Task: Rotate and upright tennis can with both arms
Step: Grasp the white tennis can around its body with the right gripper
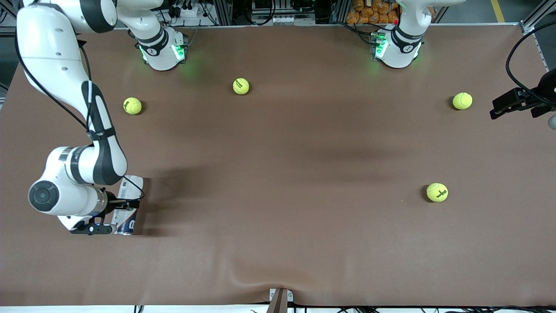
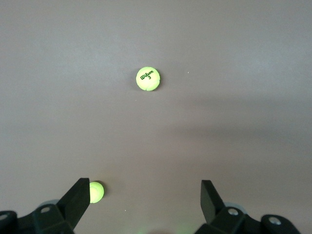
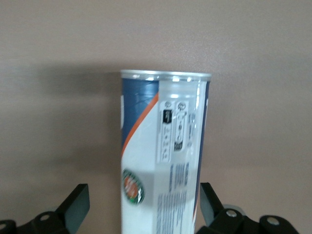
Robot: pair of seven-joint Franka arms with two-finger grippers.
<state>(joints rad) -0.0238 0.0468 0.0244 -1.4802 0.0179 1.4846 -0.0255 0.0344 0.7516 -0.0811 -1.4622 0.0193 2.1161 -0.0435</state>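
Note:
The tennis can (image 1: 129,217) lies on its side on the brown table near the right arm's end, white with a navy band. In the right wrist view the can (image 3: 163,146) shows its silver rim and a round emblem. My right gripper (image 1: 123,211) is low over the can and open, with its fingers on either side of the can's body (image 3: 142,194) and a gap showing at one finger. My left gripper (image 1: 499,108) hangs at the left arm's end of the table, open and empty (image 2: 145,187), and that arm waits.
Several yellow-green tennis balls lie on the table: one (image 1: 132,105) and one (image 1: 241,86) nearer the bases, one (image 1: 462,101) by the left gripper, one (image 1: 437,192) nearer the camera. The left wrist view shows two balls (image 2: 148,79) (image 2: 96,192).

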